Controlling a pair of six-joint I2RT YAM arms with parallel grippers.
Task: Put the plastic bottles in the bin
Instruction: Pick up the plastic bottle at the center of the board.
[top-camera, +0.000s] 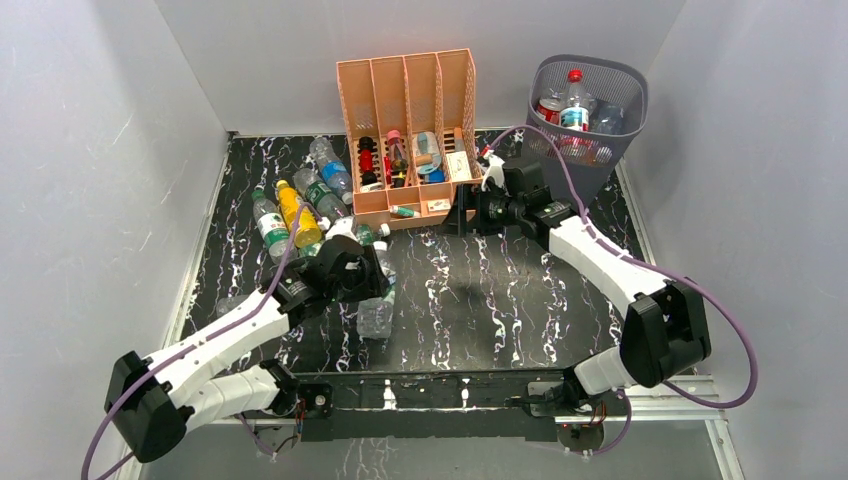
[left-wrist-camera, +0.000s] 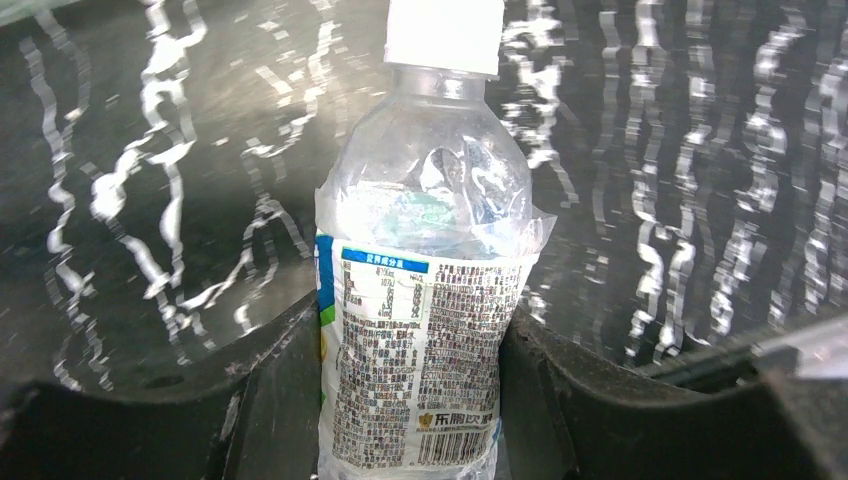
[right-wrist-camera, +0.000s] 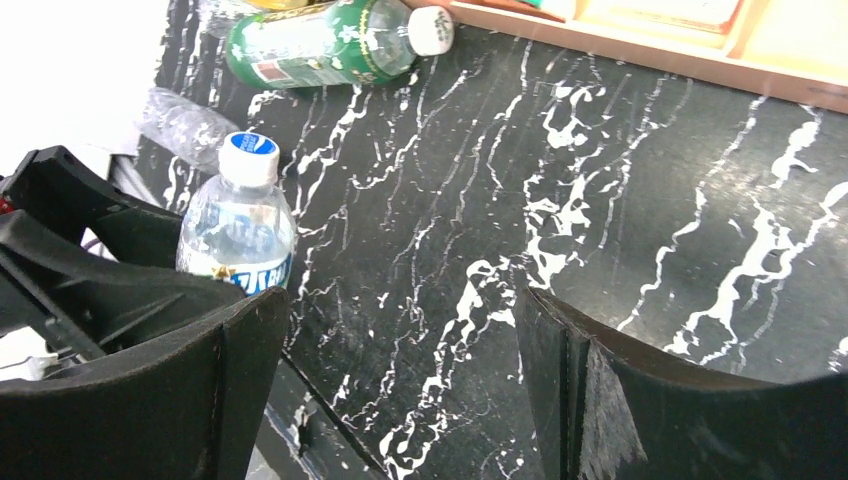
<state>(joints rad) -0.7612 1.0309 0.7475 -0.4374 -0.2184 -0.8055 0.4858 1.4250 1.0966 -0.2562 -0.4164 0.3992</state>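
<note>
My left gripper (top-camera: 368, 275) (left-wrist-camera: 412, 345) is shut on a clear plastic bottle (top-camera: 377, 316) (left-wrist-camera: 425, 300) with a white cap, its jaws pressing both sides of the labelled body. The right wrist view shows that bottle (right-wrist-camera: 238, 225) upright in the grip. My right gripper (top-camera: 466, 212) (right-wrist-camera: 400, 340) is open and empty above the mat, in front of the organizer. Several more bottles (top-camera: 297, 212) lie at the mat's far left, a green one (right-wrist-camera: 325, 45) among them. The dark grey mesh bin (top-camera: 620, 135) stands at the far right, with bottles (top-camera: 574, 105) inside.
The peach four-slot organizer (top-camera: 405, 75) with small items stands at the back centre, between the bottle cluster and the bin. The black marbled mat (top-camera: 500, 300) covers the table. Grey walls close in on the left, back and right.
</note>
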